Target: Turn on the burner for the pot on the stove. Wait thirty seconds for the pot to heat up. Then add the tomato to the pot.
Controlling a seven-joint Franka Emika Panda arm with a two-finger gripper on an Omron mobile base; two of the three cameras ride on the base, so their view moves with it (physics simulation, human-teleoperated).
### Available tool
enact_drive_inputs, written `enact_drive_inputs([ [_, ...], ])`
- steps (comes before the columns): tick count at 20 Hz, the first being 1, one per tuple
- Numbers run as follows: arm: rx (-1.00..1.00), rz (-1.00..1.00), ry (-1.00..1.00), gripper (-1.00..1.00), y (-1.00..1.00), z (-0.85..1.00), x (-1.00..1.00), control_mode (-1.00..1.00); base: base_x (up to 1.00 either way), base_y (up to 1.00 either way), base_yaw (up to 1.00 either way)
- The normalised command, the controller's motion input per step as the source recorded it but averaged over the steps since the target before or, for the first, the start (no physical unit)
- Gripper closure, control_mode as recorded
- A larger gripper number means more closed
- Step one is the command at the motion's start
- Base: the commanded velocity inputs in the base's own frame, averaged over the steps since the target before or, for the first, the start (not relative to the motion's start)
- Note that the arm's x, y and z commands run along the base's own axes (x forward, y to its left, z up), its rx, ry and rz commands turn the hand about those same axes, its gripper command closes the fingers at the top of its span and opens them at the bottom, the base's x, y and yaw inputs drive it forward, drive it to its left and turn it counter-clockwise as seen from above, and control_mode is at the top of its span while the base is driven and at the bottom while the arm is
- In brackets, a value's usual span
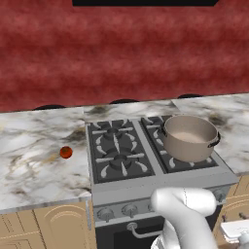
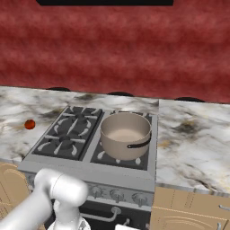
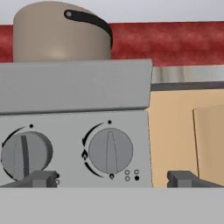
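Facing the stove's front panel, the pincer stands wide open and empty, its fingertips flanking the right knob just ahead. A second knob sits further left, near the left tip. The pot rises above and beyond the pincer, on the right front burner, where no flame shows. The tomato lies well off to the left on the counter, apart from the stove.

The main risk is picking the wrong knob: which one feeds the pot's burner can be read from the markings, but a wrong choice would light a bare burner. The jaws also sit low against the knob; closing there might pinch only its lower edge and slip while turning. Later, a glossy round tomato could roll from a loose grip.
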Motion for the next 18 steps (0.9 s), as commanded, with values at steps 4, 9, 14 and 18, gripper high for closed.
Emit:
enact_drive_inputs([
  [4, 0.00, 0.00, 0.04, -1.00, 0.04, 0.00, 0.44, -1.00, 0.00, 0.00, 0.00],
  [9, 0.00, 0.00, 0.05, -1.00, 0.07, 0.00, 0.43, -1.00, 0.00, 0.00, 0.00],
  [14, 0.00, 0.00, 0.05, -1.00, 0.02, 0.00, 0.43, -1.00, 0.00, 0.00, 0.00],
  [18, 0.00, 0.00, 0.02, -1.00, 0.00, 0.00, 0.38, -1.00, 0.00, 0.00, 0.00],
])
